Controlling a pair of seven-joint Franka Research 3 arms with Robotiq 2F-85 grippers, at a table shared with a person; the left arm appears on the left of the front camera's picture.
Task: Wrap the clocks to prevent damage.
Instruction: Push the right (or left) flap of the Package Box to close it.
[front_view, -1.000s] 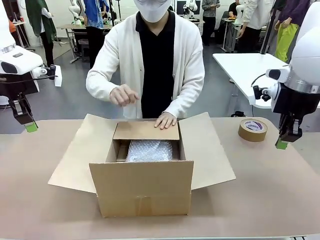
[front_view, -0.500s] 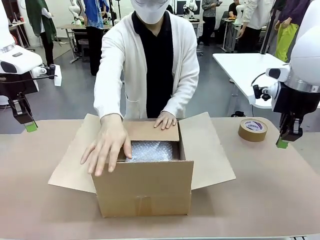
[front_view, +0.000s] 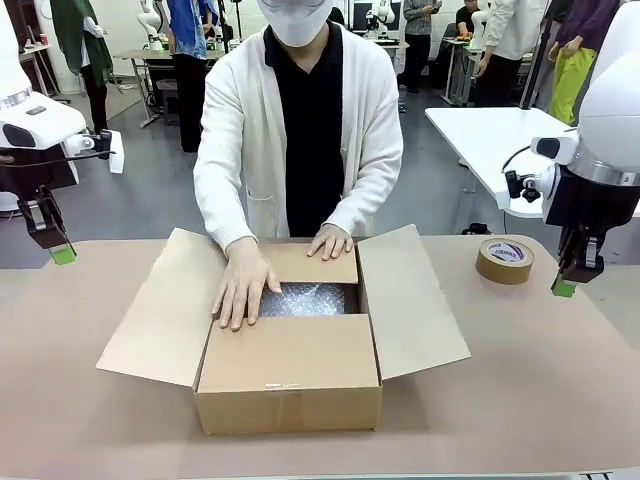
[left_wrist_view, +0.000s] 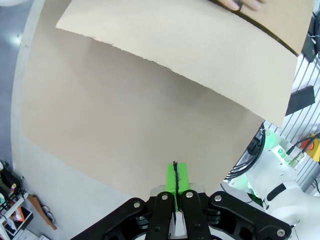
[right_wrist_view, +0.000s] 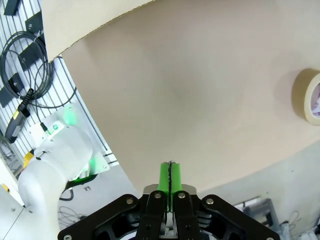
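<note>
A cardboard box (front_view: 290, 375) stands mid-table with its side flaps spread. Inside it lies a bubble-wrapped bundle (front_view: 310, 299), the clocks hidden under the wrap. The person's hand (front_view: 243, 285) presses the near flap down over the opening, while the other hand (front_view: 329, 241) rests on the far flap. My left gripper (front_view: 62, 254) hangs shut above the table's left edge, holding nothing; its green pads (left_wrist_view: 175, 176) meet in the left wrist view. My right gripper (front_view: 564, 288) hangs shut at the right edge, empty, with its pads (right_wrist_view: 170, 176) together.
A roll of brown tape (front_view: 505, 259) lies at the back right of the table, also at the edge of the right wrist view as the tape roll (right_wrist_view: 311, 97). The box's wide left flap (left_wrist_view: 190, 55) shows in the left wrist view. Bare table (front_view: 540, 380) flanks the box.
The person has folded the box's near flap down flat over the opening, one hand moving onto it. The bubble wrap is now largely covered. Both arms have stayed still.
</note>
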